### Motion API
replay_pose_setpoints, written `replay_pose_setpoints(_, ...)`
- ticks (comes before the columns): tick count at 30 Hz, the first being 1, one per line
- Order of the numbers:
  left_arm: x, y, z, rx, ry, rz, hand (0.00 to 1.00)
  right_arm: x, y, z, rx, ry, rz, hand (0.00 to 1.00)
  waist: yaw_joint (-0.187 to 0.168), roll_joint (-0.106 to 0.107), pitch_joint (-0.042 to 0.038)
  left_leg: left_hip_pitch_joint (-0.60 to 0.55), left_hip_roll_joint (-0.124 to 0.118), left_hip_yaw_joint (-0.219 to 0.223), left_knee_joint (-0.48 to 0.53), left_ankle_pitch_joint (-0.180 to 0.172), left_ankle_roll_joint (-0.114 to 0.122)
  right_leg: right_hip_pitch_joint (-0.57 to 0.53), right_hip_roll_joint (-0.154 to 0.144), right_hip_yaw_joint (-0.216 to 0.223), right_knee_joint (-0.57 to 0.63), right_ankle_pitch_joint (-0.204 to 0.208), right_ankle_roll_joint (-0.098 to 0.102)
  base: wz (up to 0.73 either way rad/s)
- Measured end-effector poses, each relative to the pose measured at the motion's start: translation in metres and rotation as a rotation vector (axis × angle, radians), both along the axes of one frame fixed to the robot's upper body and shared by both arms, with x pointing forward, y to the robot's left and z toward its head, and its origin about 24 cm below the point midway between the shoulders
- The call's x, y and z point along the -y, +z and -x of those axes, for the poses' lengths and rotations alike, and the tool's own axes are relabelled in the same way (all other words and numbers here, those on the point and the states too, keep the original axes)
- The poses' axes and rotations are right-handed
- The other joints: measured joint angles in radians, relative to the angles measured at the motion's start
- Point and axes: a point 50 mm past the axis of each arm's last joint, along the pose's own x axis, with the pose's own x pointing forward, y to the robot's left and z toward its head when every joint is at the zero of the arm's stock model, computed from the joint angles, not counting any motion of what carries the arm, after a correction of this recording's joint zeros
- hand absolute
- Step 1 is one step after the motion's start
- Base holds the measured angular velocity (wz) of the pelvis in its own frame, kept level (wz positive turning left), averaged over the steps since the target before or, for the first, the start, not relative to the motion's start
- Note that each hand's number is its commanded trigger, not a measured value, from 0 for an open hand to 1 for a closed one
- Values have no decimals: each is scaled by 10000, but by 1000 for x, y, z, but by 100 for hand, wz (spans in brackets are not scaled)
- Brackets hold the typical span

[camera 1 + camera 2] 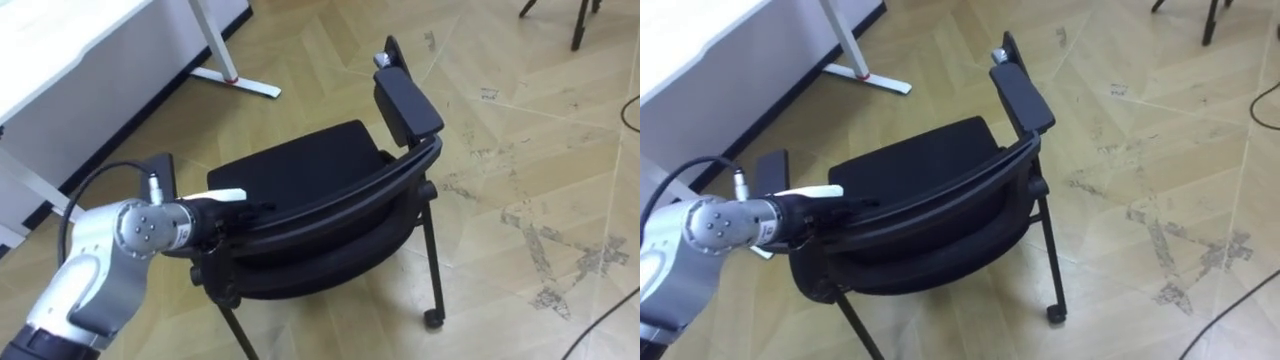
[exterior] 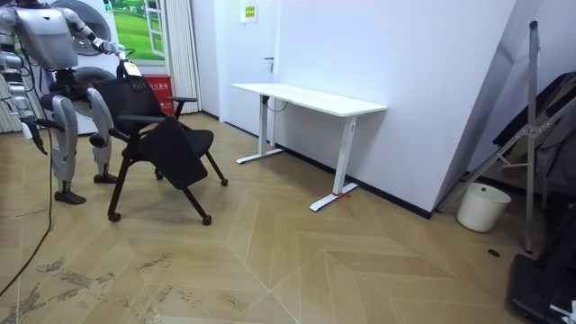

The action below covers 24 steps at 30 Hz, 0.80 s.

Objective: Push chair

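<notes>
Room view: I read the scene from the wood floor (image 2: 360, 270) down. The white desk (image 2: 306, 97) stands along the far wall. The black chair (image 2: 162, 135) stands on open floor at the room view's left, well apart from the desk, all legs down. The robot stands directly behind it.

Eye views: I look down over the backrest (image 1: 330, 205) onto the seat (image 1: 300, 160). One armrest (image 1: 405, 105) is at the far side. The desk foot lies beyond the chair, to the robot's left.

Left hand (image 1: 215, 212): it is at the left end of the backrest rail and touching it. The dark fingers merge with the black rail, so I cannot tell whether they clamp the rail or only press on it.

Right hand (image 2: 36, 137): it appears to hang at the robot's side, too small to read.

Status, as I judge it: contact is made and the robot is placed behind the chair. The push itself is left, with open floor ahead.
</notes>
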Motion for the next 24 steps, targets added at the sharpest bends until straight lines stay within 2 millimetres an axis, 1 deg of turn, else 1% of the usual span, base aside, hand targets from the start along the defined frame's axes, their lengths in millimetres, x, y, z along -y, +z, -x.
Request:
replay_pose_setpoints(2, 0, -1, -1, -44, 17, 10, 0, 0, 0, 0, 39, -99, -28, 0, -56, -4, 3, 1, -1, 2, -5, 0, 0, -1, 0, 3, -1, 0, 0, 0)
replay_pose_setpoints(3, 0, -1, -1, -50, 23, 8, 64, 0, 0, 0, 47, -117, -26, 0, -79, -4, 3, 0, -1, 3, -5, 0, 0, -3, 0, 7, -2, 0, 0, 0)
replay_pose_setpoints(4, 0, -2, -1, -79, 45, 5, 100, 0, 0, 0, 79, -200, -35, 0, -107, -5, 4, -4, 0, 3, 0, 0, 1, -8, 1, 28, -1, -1, 1, 0)
replay_pose_setpoints(8, 0, -2, -2, -84, 75, 8, 100, 1, 1, -1, 217, -543, -64, 0, -102, -4, 2, -60, 18, 132, 69, -1, 7, -113, 14, 240, 7, -3, 2, -10)
replay_pose_setpoints(12, 2, -3, -3, 99, 150, 14, 100, 1, 0, 0, 254, -742, -90, 0, -107, -15, 6, -56, 16, 160, 86, -8, 18, -117, 12, 249, 5, -3, 3, -1)
replay_pose_setpoints(15, 3, -1, -7, 743, 387, -133, 100, 1, 0, 0, 308, -925, -126, 0, -114, -54, 27, -24, 17, 176, 68, -7, 17, -101, 13, 253, -2, -3, 3, 0)
replay_pose_setpoints(16, 3, 0, -7, 737, 299, -115, 100, 2, 1, 1, 309, -987, -114, 0, -91, -60, 26, -22, 18, 191, 58, -8, 17, -107, 13, 258, 1, -3, 3, 0)
replay_pose_setpoints(19, 8, 1, -8, 1106, 138, -3, 100, 2, 1, 1, 338, -1093, -132, 0, 139, -108, 34, -18, 20, 192, 39, -7, 16, -110, 13, 235, 8, -2, 3, 1)
replay_pose_setpoints(21, 9, 1, -8, 1300, 112, -43, 100, 2, 1, -3, 454, -1095, -143, 0, 204, -168, 20, -18, 20, 190, 39, -7, 16, -108, 13, 226, 13, -2, 3, 2)
replay_pose_setpoints(23, 8, 1, -8, 1437, 149, -87, 100, 2, 2, -6, 608, -1058, -147, 0, 226, -268, -14, -18, 20, 190, 42, -8, 17, -106, 13, 230, 18, -2, 3, 0)
replay_pose_setpoints(24, 8, 1, -9, 1469, 150, -98, 100, 2, 2, -7, 624, -1043, -146, 0, 236, -264, -33, -19, 20, 190, 46, -8, 17, -106, 14, 230, 23, -2, 2, 0)
